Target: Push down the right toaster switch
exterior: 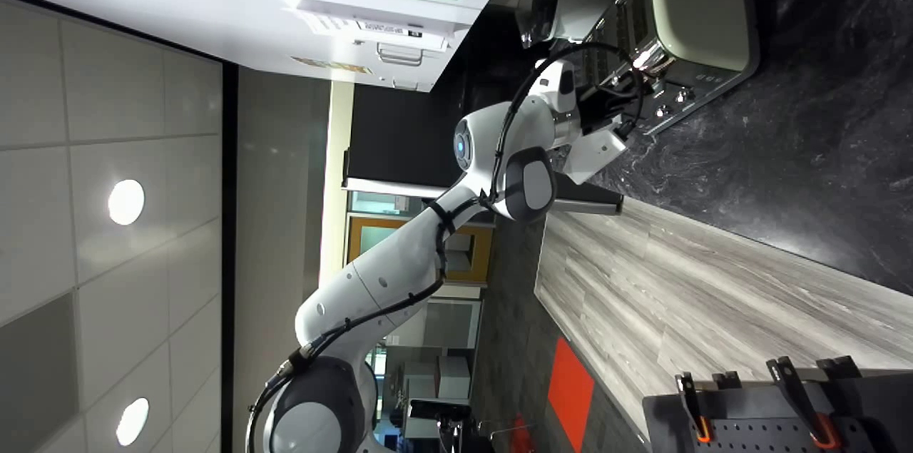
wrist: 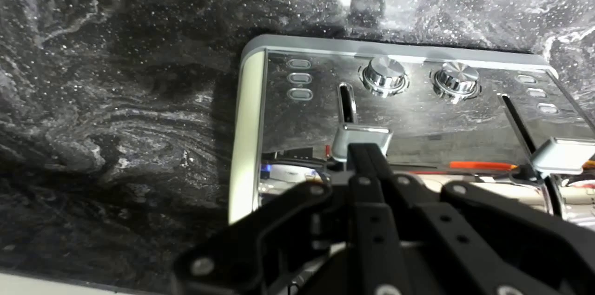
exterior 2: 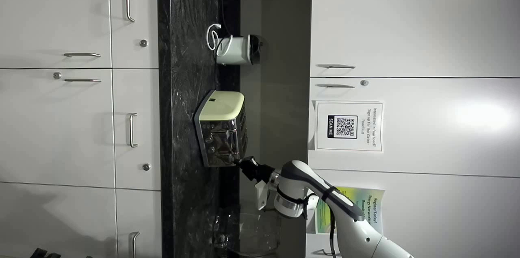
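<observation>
The silver toaster with pale green sides stands on a dark counter in an exterior view [exterior: 702, 3], in an exterior view [exterior 2: 222, 105] and in the wrist view [wrist: 302, 118]. Both exterior pictures lie sideways; the wrist picture is upside down, so the right switch [wrist: 360, 137] shows left there. The left switch [wrist: 562, 155] shows at the picture's right. Each slot is bare on its knob side. My gripper [wrist: 365, 148] is shut with nothing seen between its fingers. Its tips overlap the right switch; contact cannot be told. The gripper is at the toaster's right end [exterior 2: 236, 161].
Two round knobs [wrist: 386, 74] sit between the switches near the base. A pale appliance with a black top [exterior 2: 235, 50] and a white cable stand left of the toaster. A clear glass vessel [exterior 2: 256, 231] stands right of it. White cabinets [exterior 2: 406, 128] hang above the counter [exterior 2: 187, 209].
</observation>
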`<state>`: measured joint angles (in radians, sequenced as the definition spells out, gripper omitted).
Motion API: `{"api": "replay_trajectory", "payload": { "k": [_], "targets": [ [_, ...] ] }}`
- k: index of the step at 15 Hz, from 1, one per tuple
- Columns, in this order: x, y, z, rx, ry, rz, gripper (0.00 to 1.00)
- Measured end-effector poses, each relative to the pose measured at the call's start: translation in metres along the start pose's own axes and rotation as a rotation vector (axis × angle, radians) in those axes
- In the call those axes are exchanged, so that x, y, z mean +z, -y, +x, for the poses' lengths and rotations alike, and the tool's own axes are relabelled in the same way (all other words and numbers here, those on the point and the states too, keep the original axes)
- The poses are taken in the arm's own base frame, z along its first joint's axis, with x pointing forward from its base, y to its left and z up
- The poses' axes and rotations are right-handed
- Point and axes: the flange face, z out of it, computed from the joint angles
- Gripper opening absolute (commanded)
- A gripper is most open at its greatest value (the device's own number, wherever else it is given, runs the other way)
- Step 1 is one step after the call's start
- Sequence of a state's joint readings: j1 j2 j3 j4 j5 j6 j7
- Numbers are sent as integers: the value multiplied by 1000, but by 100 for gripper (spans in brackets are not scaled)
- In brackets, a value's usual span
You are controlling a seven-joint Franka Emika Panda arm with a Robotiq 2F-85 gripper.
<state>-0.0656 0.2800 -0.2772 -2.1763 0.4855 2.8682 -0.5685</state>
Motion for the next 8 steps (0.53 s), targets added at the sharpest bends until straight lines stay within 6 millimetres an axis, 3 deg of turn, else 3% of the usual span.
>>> {"api": "replay_trajectory", "payload": {
  "k": [8],
  "targets": [
    [25,-10,2,10,68,19,0]
  ]
}}
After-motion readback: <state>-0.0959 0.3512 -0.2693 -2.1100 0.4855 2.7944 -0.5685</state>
